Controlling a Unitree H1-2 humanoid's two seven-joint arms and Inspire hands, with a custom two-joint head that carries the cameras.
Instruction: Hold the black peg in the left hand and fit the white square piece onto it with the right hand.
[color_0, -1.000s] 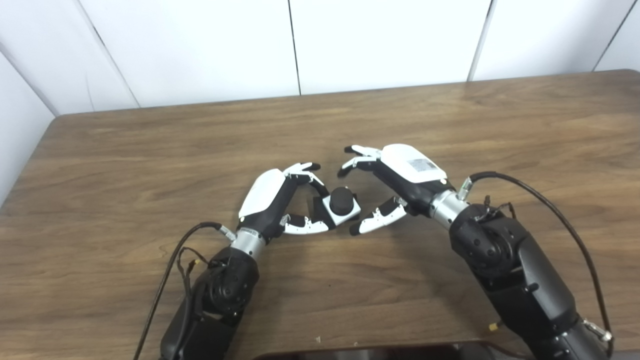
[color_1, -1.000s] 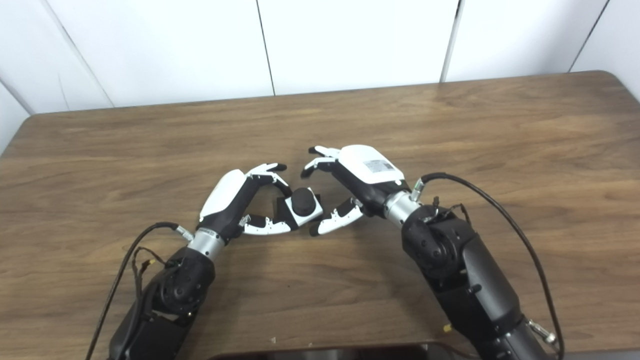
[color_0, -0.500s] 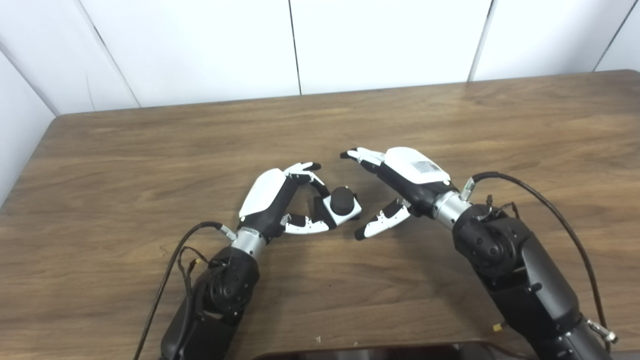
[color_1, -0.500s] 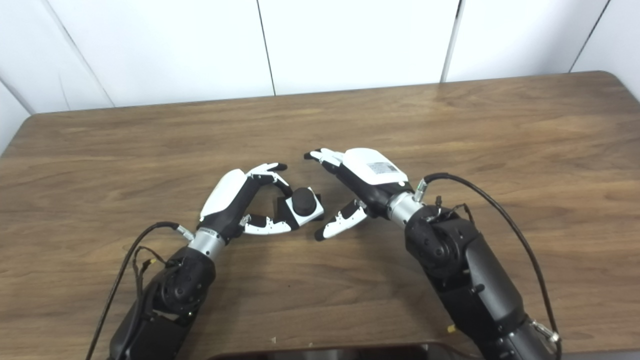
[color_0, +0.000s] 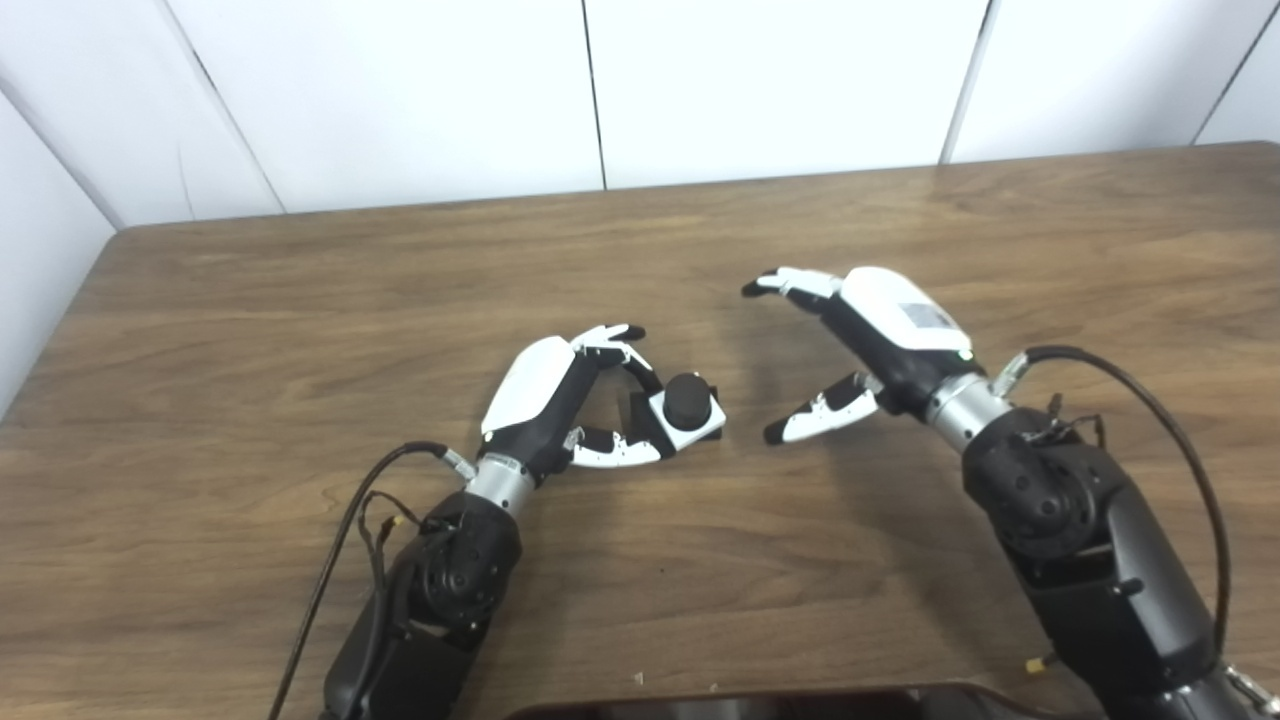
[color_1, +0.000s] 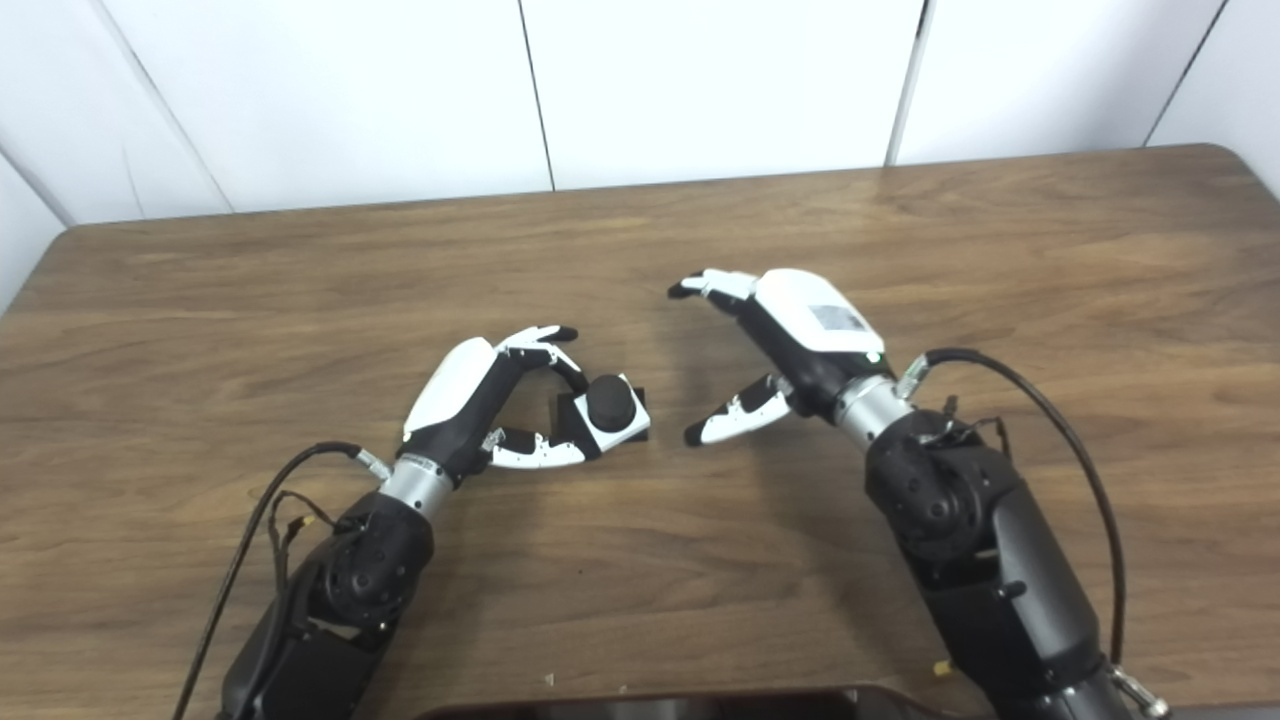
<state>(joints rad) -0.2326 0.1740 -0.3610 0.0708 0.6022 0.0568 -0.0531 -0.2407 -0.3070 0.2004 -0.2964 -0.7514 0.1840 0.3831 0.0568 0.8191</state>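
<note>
The white square piece sits on the black peg, whose round top pokes up through its middle. My left hand is shut on the peg's black base, fingers curled over the far side and thumb under the near side, just above the table. My right hand is open and holds nothing. It hovers to the right of the assembled pieces, a clear gap away, fingers spread toward them.
The brown wooden table ends at a white panelled wall behind. Black cables loop off both wrists. A dark object lies along the bottom edge of the picture.
My right hand has drawn back to the right and slightly up, away from the white piece, with its fingers spread wider. The left hand and the pieces have stayed put.
</note>
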